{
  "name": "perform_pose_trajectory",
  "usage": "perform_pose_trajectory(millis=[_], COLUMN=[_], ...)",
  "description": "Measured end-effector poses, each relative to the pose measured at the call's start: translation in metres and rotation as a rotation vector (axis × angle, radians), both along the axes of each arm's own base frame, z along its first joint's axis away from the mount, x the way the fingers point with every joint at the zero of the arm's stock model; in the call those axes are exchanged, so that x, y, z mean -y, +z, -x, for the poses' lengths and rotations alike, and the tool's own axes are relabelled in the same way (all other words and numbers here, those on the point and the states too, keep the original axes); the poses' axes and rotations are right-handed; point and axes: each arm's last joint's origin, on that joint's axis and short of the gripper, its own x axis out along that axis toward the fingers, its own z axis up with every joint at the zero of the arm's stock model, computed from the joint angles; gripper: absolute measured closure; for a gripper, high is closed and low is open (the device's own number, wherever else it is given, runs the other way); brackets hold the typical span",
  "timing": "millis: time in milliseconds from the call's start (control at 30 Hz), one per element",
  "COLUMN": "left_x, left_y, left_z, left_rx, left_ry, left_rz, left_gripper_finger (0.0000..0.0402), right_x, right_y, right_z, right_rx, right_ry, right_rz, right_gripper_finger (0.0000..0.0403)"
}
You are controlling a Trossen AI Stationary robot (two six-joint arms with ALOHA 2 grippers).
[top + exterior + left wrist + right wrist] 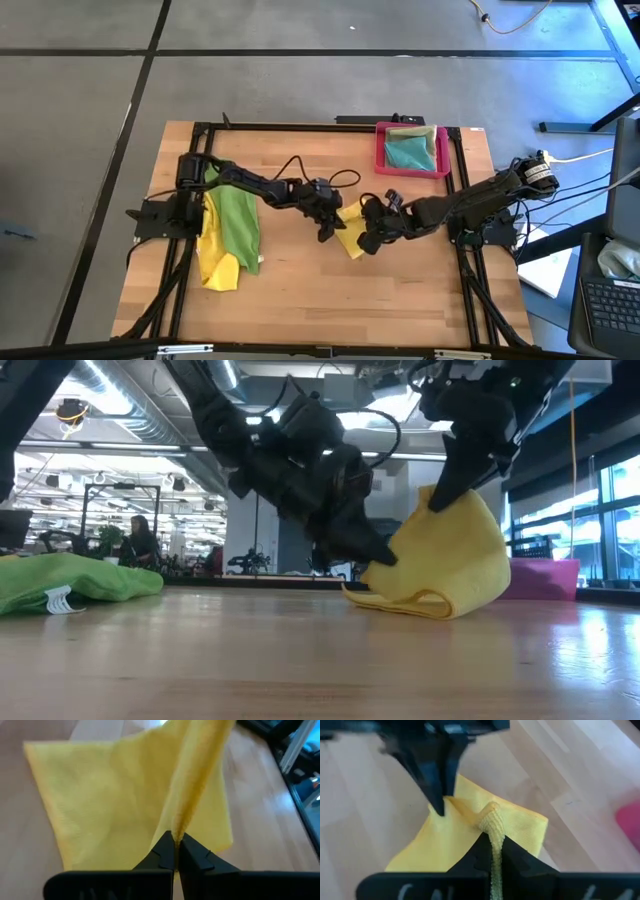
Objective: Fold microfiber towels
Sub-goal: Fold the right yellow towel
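A yellow towel [350, 238] lies at the table's middle, between my two grippers. In the low view it [455, 560] arches up, with its lower fold [410, 603] on the table. My left gripper [325, 232] is shut on its low left part. My right gripper [368, 243] is shut on its raised part. A bright green towel [238, 222] lies at the left over a second yellow towel [215, 268]. My left gripper pinches a bunched fold of the yellow towel [176, 831] between its two fingertips, slanting down from the table's left. That part sits just above the table [385, 560]. My right gripper pinches a raised, rolled edge of the yellow towel [491, 827] between its two fingers, coming from above and the right. That edge [438, 503] is lifted clear, and the cloth curves down from it to the table.
A pink-red tray [382, 160] stands at the back right, holding a teal towel [408, 153] and a pale olive one [415, 133]. Bare wood lies toward the near edge [330, 300]. A black frame runs along the table's edges.
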Motion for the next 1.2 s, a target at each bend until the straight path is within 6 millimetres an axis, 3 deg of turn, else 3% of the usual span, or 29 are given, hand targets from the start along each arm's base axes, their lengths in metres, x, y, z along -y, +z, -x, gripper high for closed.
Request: perform_pose_trajectory(millis=[267,767,933,1200], left_x=[-0.007,-0.033,-0.048,-0.058], left_y=[0.029,0.011,0.012,0.012], left_z=[0.011,0.019,0.021,0.023], left_rx=[-0.036,-0.158,-0.15,-0.13], left_ry=[0.094,0.194,0.211,0.182], left_rz=[-0.069,-0.13,-0.139,-0.149], left_gripper_finger=[0.0401,0.0401,0.0401,0.04], right_x=[0.013,0.049,0.049,0.031], right_y=[-0.002,-0.003,-0.008,-0.038], right_z=[0.002,-0.001,0.004,0.02], right_rx=[-0.067,-0.105,-0.17,-0.237], right_ry=[-0.019,-0.104,-0.077,-0.059], right_rz=[0.031,0.079,-0.048,-0.36], right_gripper_finger=[0.0365,0.0343,0.0341,0.0341])
